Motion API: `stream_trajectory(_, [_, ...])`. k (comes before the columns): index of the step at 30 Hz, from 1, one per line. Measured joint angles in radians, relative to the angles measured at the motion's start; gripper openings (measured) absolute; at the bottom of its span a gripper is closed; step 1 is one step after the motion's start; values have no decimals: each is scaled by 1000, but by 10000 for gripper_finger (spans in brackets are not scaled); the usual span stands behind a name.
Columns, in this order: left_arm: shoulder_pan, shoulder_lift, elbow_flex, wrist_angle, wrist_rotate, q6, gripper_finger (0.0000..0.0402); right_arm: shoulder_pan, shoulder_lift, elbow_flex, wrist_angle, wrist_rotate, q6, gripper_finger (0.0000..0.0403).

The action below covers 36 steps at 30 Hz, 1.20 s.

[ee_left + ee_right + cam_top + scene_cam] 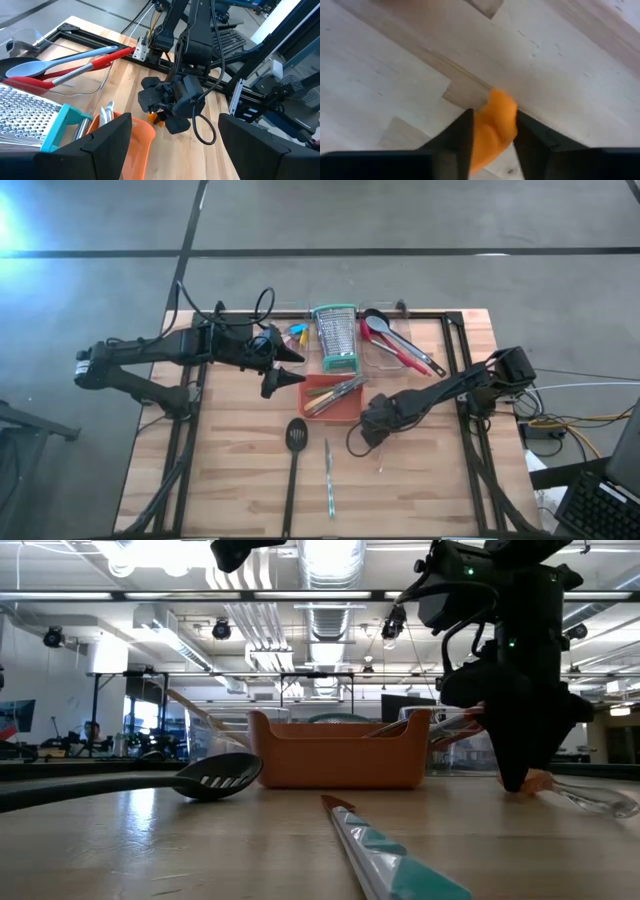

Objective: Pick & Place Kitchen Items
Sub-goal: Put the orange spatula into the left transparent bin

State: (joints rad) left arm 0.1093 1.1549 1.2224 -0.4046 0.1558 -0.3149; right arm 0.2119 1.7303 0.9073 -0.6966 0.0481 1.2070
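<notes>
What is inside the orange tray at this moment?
The orange tray holds several slim utensils lying diagonally, their metal ends overhanging its rim. Their lower ends and the tray floor are covered by its wall in the low view, so an exact count is not possible.

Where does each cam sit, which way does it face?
High: overhead, straight down; both arms, orange tray.
Low: tabletop height, level across; right gripper at the wood.
Left wrist: past its own fingers toward the right arm.
Right wrist: down at the table; fingers flank an orange-handled tool.
Shared: high and low both show the black slotted turner.
</notes>
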Motion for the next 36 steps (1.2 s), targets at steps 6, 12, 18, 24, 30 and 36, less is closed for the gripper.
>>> stream_trajectory(6, [0,0,0,0,0,0,303,9,-7,35,-17,-2,-25,19])
stream_trajectory(12, [0,0,0,-3,0,-1,303,26,-56,119,-128,-34,-40,11])
stream_trajectory(18, [0,0,0,-3,0,-2,303,66,-145,240,-288,4,-37,10])
stream_trajectory(24, [0,0,0,-1,0,-2,303,112,-255,384,-314,195,-36,9])
stream_trajectory(30, [-3,23,0,25,4,-39,303,148,-353,543,-307,539,-145,9])
stream_trajectory(36, [-17,94,0,161,73,-94,303,162,-388,685,-240,764,-401,9])
